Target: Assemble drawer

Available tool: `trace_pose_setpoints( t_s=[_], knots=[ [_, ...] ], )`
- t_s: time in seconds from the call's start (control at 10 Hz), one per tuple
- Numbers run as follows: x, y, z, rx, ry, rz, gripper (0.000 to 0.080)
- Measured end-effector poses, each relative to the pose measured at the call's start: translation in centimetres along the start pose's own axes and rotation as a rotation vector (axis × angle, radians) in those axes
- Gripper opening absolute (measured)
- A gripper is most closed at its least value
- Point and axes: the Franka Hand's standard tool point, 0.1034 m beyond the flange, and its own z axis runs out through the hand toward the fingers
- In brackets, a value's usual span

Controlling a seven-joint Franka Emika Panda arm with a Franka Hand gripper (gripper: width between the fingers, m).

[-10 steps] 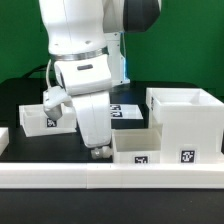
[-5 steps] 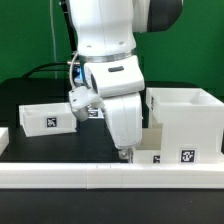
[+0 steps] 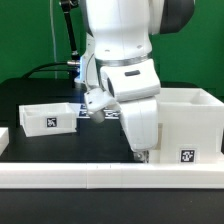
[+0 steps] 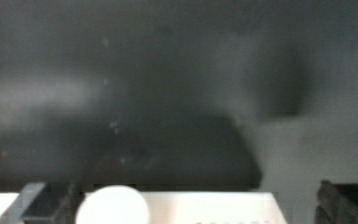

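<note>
Though the gripper hangs open over a knob, one tray is already partly in the housing; the other lies well apart from the housing.

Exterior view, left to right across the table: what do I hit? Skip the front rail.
white piece cut off at the edge → tagged tray → gripper → cube housing. The marker board behind the arm is mostly hidden, so it is left out.
</note>
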Motion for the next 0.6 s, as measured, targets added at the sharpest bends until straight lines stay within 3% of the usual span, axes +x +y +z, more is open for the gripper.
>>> trace_pose_setpoints(
  t_s=[0.4,0.6],
  knots=[
    [0.4,0.4,-0.6,0.007,0.002,0.028,0.0649],
    [-1.1,0.3,-1.0,0.011,0.001,0.006,0.0649]
  ],
)
